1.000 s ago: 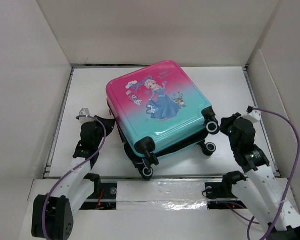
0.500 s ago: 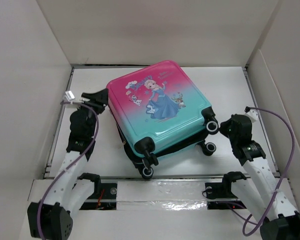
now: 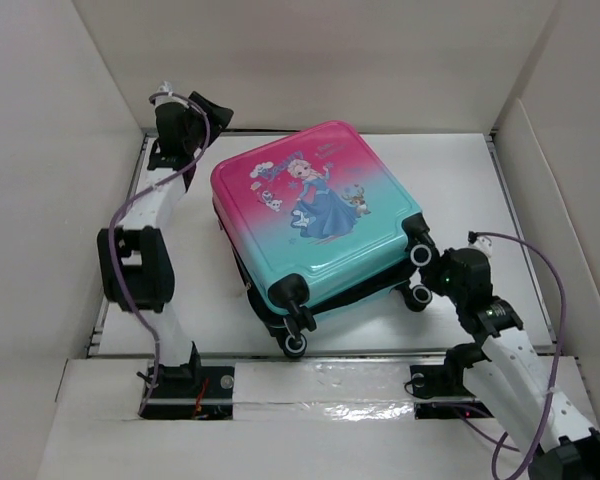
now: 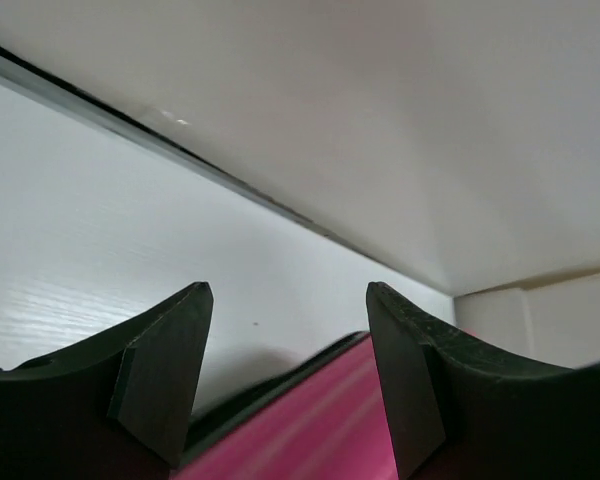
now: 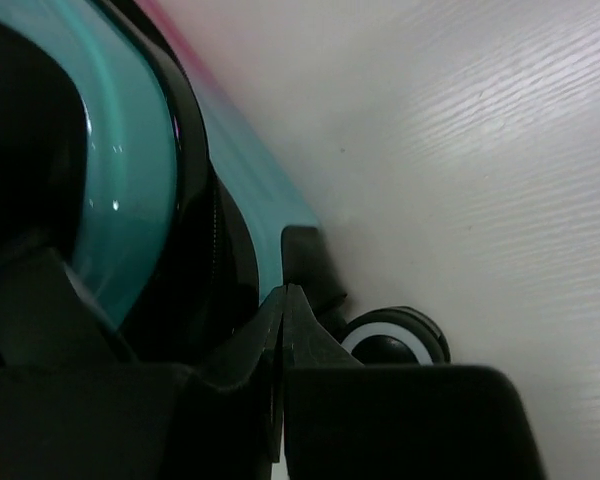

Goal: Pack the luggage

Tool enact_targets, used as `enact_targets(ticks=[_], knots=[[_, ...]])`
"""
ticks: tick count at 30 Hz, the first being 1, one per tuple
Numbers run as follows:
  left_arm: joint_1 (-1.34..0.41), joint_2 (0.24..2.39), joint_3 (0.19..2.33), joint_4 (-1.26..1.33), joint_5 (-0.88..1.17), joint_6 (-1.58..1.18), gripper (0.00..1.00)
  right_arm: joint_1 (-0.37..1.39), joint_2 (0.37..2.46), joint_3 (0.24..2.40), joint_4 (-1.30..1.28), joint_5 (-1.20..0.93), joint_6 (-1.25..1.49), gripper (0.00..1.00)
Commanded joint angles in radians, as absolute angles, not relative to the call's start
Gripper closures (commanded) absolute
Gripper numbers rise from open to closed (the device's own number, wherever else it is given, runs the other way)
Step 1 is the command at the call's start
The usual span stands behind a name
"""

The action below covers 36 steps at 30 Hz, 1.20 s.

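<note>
Lying flat near the middle of the white table (image 3: 450, 170), print side up: the luggage (image 3: 305, 215), pink at the far end, teal at the near end, black wheels (image 3: 295, 344) toward the arms. Upper shell set slightly askew over the lower one, with a dark gap along the near-right edge; impossible to tell what is inside, nothing of the interior on show. Up at the far-left corner, above and just beyond the pink end: the left gripper (image 3: 212, 108), released, fingers (image 4: 170, 370) spread wide with nothing between them, only the table, the back wall (image 4: 380, 120) and a strip of pink shell below. Low at the near-right corner of the luggage: the right gripper (image 3: 430, 268), clenched, fingertips (image 5: 262, 340) pressed together on nothing, pointing along the teal shell and black trim, just beside a white-hubbed wheel (image 5: 390, 340); cannot tell whether touching the case or only close to it
</note>
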State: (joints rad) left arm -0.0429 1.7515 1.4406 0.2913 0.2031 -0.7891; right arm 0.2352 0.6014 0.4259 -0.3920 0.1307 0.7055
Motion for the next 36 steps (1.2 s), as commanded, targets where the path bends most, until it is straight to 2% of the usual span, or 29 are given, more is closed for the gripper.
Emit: enact_targets(ticks=[1, 4, 8, 14, 19, 20, 25, 28, 31, 34, 35, 36], knots=[[-0.029, 1.894, 1.676, 0.097, 0.33, -0.645, 0.4, 0.301, 0.652, 0.393, -0.319, 0.077, 0.718, 0.99], [-0.029, 2.0, 1.799, 0.002, 0.412, -0.601, 0.4, 0.324, 0.696, 0.374, -0.214, 0.042, 0.715, 1.0], [-0.029, 2.005, 1.728, 0.084, 0.44, -0.658, 0.4, 0.344, 0.825, 0.428, -0.126, 0.011, 0.66, 1.0], [-0.029, 1.911, 1.415, 0.305, 0.368, -0.738, 0.41, 0.344, 0.971, 0.566, 0.035, 0.061, 0.539, 0.98], [-0.047, 1.803, 1.117, 0.484, 0.374, -0.823, 0.44, 0.344, 1.231, 0.745, 0.109, 0.008, 0.479, 0.98], [-0.057, 1.78, 1.012, 0.567, 0.352, -0.839, 0.45, 0.344, 1.274, 0.828, 0.109, -0.035, 0.468, 0.98], [-0.13, 1.602, 0.77, 0.684, 0.279, -0.873, 0.47, 0.344, 1.529, 1.112, 0.074, -0.11, 0.457, 0.98], [-0.176, 1.478, 0.625, 0.727, 0.241, -0.871, 0.47, 0.334, 1.702, 1.363, -0.064, -0.176, 0.427, 0.96], [-0.215, 1.332, 0.522, 0.7, 0.203, -0.845, 0.47, 0.334, 1.862, 1.61, -0.197, -0.265, 0.391, 0.89], [-0.245, 1.185, 0.439, 0.663, 0.158, -0.835, 0.47, 0.312, 1.936, 1.715, -0.267, -0.32, 0.379, 0.67], [-0.255, 1.155, 0.427, 0.638, 0.152, -0.831, 0.47, 0.311, 1.934, 1.733, -0.27, -0.331, 0.376, 0.54], [-0.255, 1.126, 0.408, 0.626, 0.144, -0.828, 0.47, 0.301, 1.91, 1.723, -0.261, -0.336, 0.374, 0.46]])
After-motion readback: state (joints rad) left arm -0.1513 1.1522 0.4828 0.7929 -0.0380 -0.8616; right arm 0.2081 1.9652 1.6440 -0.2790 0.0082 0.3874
